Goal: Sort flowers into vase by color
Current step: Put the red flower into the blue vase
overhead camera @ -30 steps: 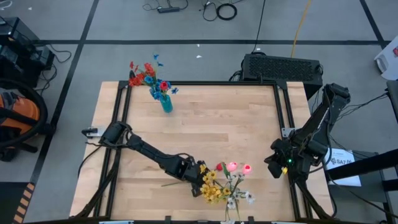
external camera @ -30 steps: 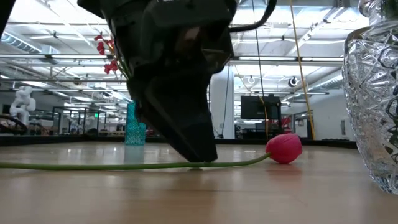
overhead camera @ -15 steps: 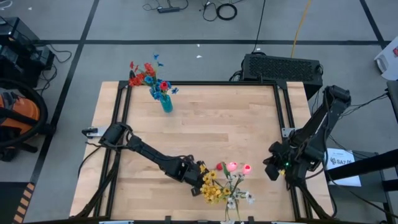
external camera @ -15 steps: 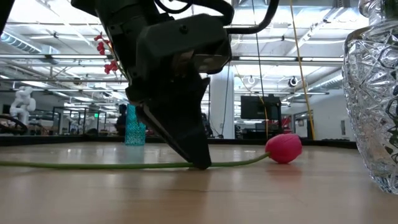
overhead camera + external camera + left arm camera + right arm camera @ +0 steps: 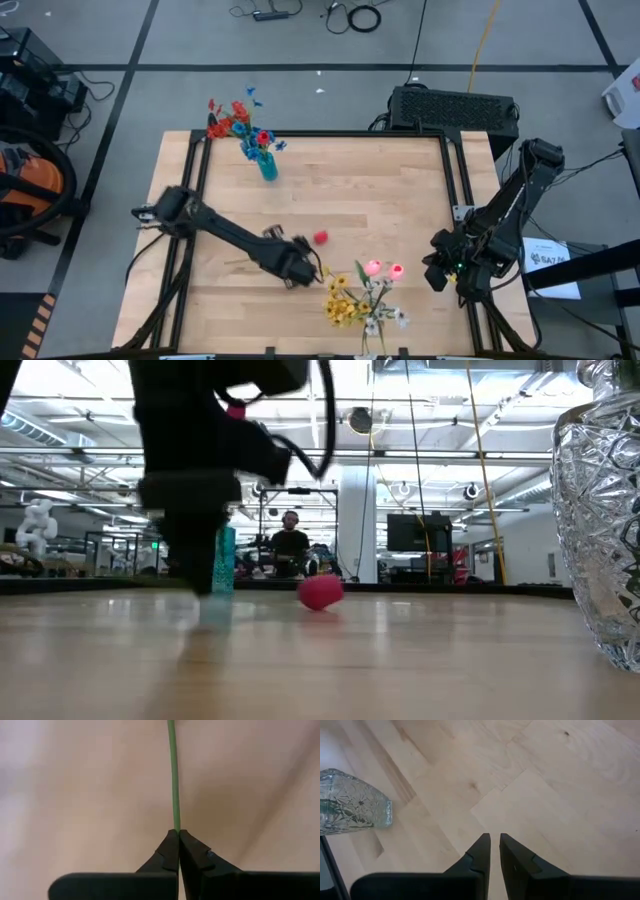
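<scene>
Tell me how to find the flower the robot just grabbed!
Look at the wooden table from above and follow the left arm to its left gripper near the middle. The red tulip sits just past it, its green stem pinched between the fingers. It is alone, apart from the yellow and pink bunch at the front edge.

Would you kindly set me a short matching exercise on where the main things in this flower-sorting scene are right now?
Things:
1. red tulip
2. teal vase
3. right gripper
4. yellow sprigs

Places or states:
a. far side of the table, holding red and blue flowers
b. near edge, in a clear glass vase
c. its stem pinched by the left gripper
d. waiting at the table's right edge

Pairs: 1-c, 2-a, 3-d, 4-b
</scene>
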